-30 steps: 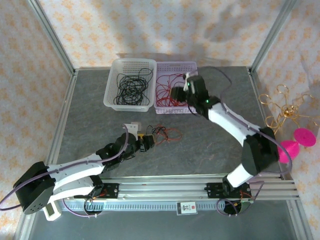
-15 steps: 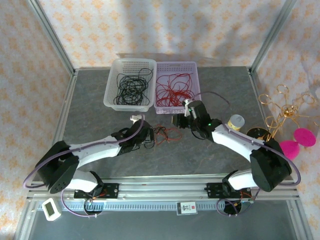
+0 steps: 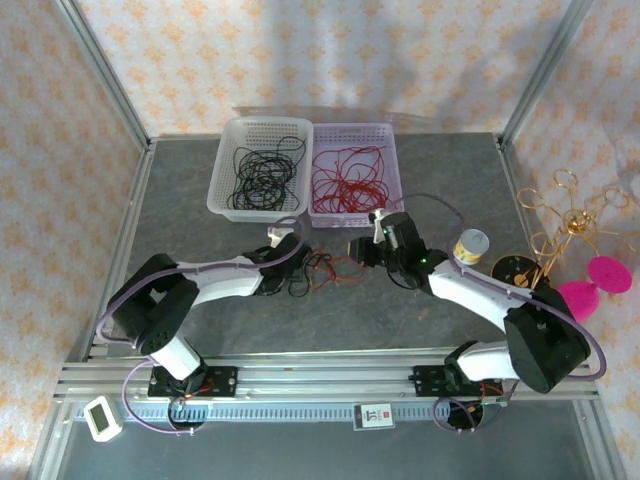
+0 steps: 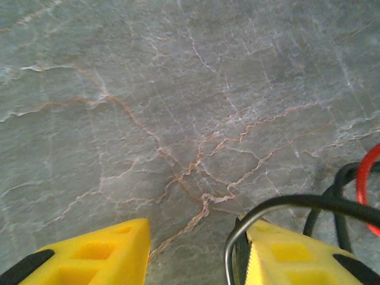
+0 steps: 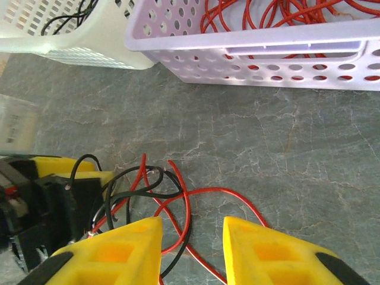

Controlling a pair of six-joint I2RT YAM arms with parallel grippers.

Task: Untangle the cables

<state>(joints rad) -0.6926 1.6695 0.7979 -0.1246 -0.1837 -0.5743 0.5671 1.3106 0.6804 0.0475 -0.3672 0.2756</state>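
Two grippers flank the tangle, one on each side

Upper centre-left, the white basket (image 3: 255, 212) holds black wires, presumably sorted ones. Below it the left gripper (image 3: 291, 273) sits low on the table (image 3: 180, 210), fingers spread, with a black strand lying along the inner edge of one finger (image 4: 285, 252), likely lined up for a pinch. Just right, at frame centre, lie the cables (image 3: 325, 268), red and black looped together. Above, the lilac basket (image 3: 345, 218) takes red wires. The right gripper (image 3: 362, 250), jaws parted over a red loop, seems placed to pull the opposite way

Cables (image 4: 332, 203): black and red strands running off the picture's edge, right of the left claw (image 4: 196, 237); ends being cropped.
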